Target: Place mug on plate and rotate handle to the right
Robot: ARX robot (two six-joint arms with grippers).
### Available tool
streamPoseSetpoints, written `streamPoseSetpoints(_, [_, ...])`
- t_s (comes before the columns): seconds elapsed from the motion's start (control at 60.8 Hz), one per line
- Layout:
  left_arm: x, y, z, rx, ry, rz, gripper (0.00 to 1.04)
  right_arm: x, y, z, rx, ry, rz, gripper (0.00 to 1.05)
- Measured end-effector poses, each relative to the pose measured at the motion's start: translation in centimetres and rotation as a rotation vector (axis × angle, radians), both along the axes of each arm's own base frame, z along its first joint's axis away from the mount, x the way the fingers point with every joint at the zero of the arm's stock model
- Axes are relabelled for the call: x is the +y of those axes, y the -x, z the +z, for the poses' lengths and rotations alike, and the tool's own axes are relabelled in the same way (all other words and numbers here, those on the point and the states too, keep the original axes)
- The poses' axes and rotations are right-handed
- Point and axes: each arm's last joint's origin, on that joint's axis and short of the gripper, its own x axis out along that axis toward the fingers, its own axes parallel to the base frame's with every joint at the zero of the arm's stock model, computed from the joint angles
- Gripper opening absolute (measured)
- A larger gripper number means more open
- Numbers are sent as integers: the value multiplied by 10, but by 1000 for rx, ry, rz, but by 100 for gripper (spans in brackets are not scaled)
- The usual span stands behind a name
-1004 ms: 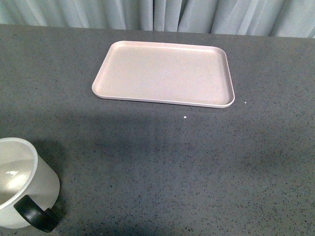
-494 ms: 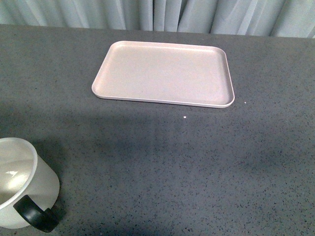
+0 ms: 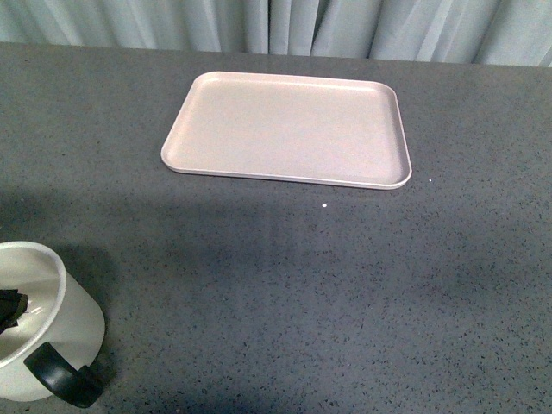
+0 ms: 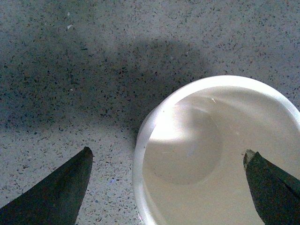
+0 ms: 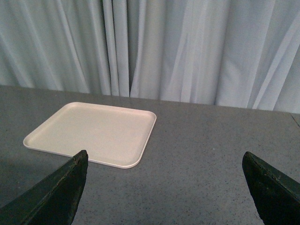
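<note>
Holding the left end effector (image 4: pixel 167 152) wide open above the mug (image 3: pixel 78 319), gripping nothing, one dark pointed finger (image 4: pixel 56 187) outside the rim and the other over the mug's far side. Poking a black tip into the front view's lower left edge. Holding the right end effector (image 5: pixel 164 155) raised, wide open and empty, facing the plate (image 3: pixel 289 129) and a pleated pale curtain (image 5: pixel 187 47). Showing the glossy white cylindrical mug standing upright at lower left on the speckled grey counter (image 3: pixel 345 285), thick black loop handle (image 3: pixel 60 379) pointing toward the bottom edge. Showing the matte pinkish-beige rectangular plate, round-cornered and low-rimmed, lying at upper centre, well apart from the mug.
</note>
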Motion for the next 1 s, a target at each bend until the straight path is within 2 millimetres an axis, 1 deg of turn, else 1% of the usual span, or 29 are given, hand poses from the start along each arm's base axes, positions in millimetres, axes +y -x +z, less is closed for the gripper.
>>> streamPoseSetpoints(0.049, [-2, 0, -1, 3, -6, -3, 95, 0, 0, 0, 0, 0, 0, 96])
streamPoseSetpoints(0.082, [-2, 0, -2, 4, -9, -5, 93, 0, 0, 0, 0, 0, 0, 95])
streamPoseSetpoints(0.181, [-6, 0, -3, 11, -15, -18, 78, 0, 0, 0, 0, 0, 0, 96])
streamPoseSetpoints(0.214, [-7, 0, -4, 11, -15, -19, 74, 0, 0, 0, 0, 0, 0, 95])
streamPoseSetpoints(0.28, [-10, 0, -4, 10, -24, -22, 61, 0, 0, 0, 0, 0, 0, 96])
streamPoseSetpoints(0.362, [-11, -1, -3, 8, -30, -22, 51, 0, 0, 0, 0, 0, 0, 96])
streamPoseSetpoints(0.395, [-12, -2, -3, 6, -33, -22, 43, 0, 0, 0, 0, 0, 0, 96])
streamPoseSetpoints(0.527, [-15, -3, -1, 1, -39, -21, 26, 0, 0, 0, 0, 0, 0, 95])
streamPoseSetpoints(0.543, [-16, -3, -1, 2, -37, -23, 22, 0, 0, 0, 0, 0, 0, 95])
streamPoseSetpoints(0.576, [-17, -4, 0, 2, -37, -22, 18, 0, 0, 0, 0, 0, 0, 95])
streamPoseSetpoints(0.626, [-18, -4, 0, 7, -33, -22, 9, 0, 0, 0, 0, 0, 0, 96])
streamPoseSetpoints(0.658, [-19, -4, 1, 11, -32, -23, 6, 0, 0, 0, 0, 0, 0, 96])
streamPoseSetpoints(0.675, [-20, -4, 1, 16, -31, -24, 3, 0, 0, 0, 0, 0, 0, 96])
streamPoseSetpoints(0.79, [-24, -3, 6, 31, -22, -26, 2, 0, 0, 0, 0, 0, 0, 96])
streamPoseSetpoints(0.889, [-32, -8, 18, 21, -5, -35, 2, 0, 0, 0, 0, 0, 0, 95])
streamPoseSetpoints(0.955, [-41, -18, 33, 0, 16, -37, 2, 0, 0, 0, 0, 0, 0, 96])
streamPoseSetpoints(1.004, [-50, -30, 44, -18, 28, -28, 2, 0, 0, 0, 0, 0, 0, 96])
